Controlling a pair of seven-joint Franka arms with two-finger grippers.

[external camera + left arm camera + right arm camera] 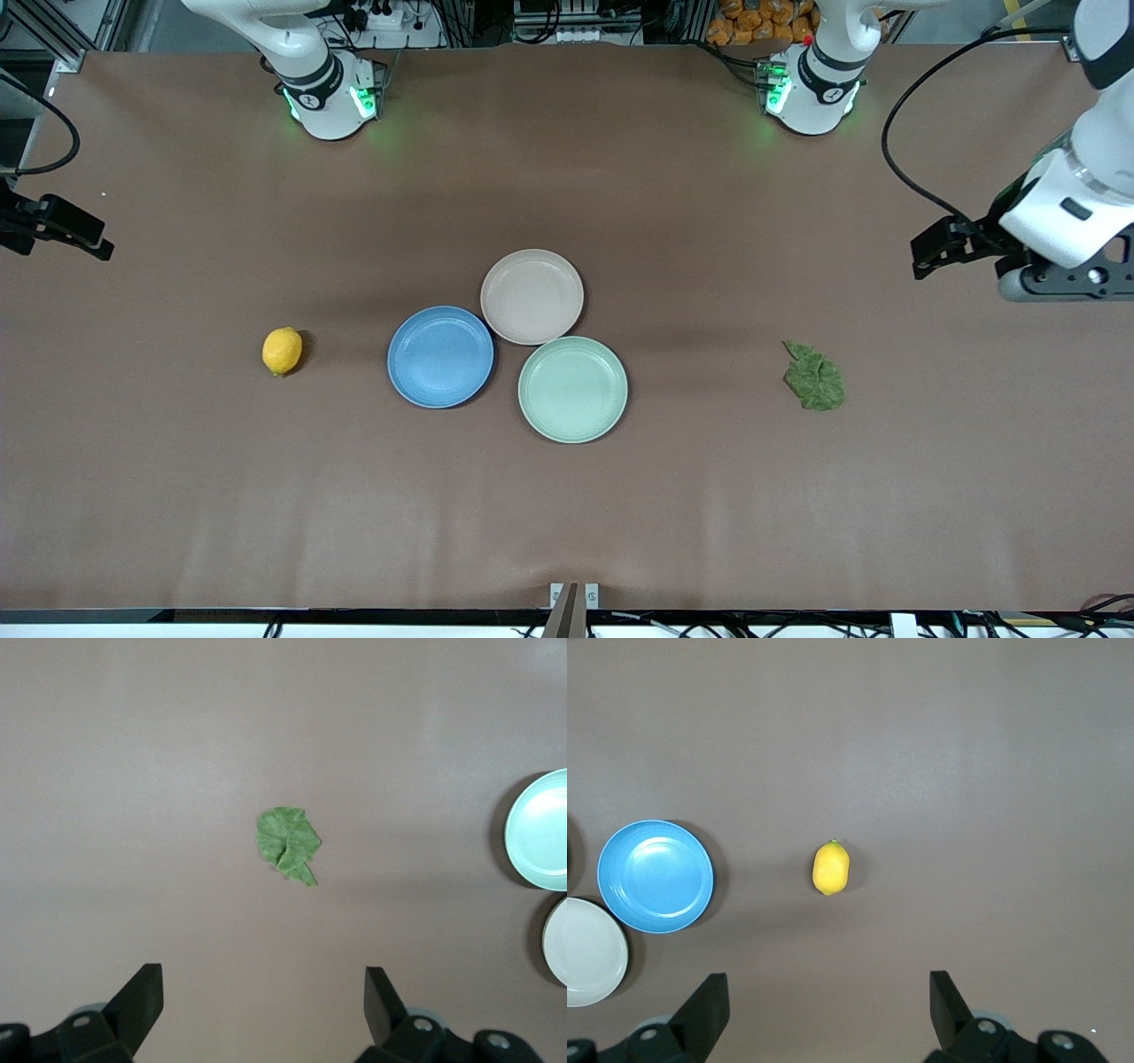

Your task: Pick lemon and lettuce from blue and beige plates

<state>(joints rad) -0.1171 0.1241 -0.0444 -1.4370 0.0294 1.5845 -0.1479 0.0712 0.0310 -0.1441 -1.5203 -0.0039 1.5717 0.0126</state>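
Observation:
The yellow lemon (pixel 282 351) lies on the bare table toward the right arm's end, beside the blue plate (pixel 440 356). It also shows in the right wrist view (pixel 831 867). The green lettuce leaf (pixel 815 377) lies on the table toward the left arm's end, apart from the plates, and shows in the left wrist view (pixel 287 844). The beige plate (pixel 532 296) and the blue plate are both empty. My left gripper (pixel 952 244) is open and empty, high over the table near the lettuce (pixel 264 992). My right gripper (pixel 58 226) (pixel 829 997) is open and empty, high near the lemon.
An empty pale green plate (pixel 572 388) touches the beige plate and is nearest the front camera. The brown table (pixel 567 514) stretches wide around them. The arm bases (pixel 332 97) stand along the table's back edge.

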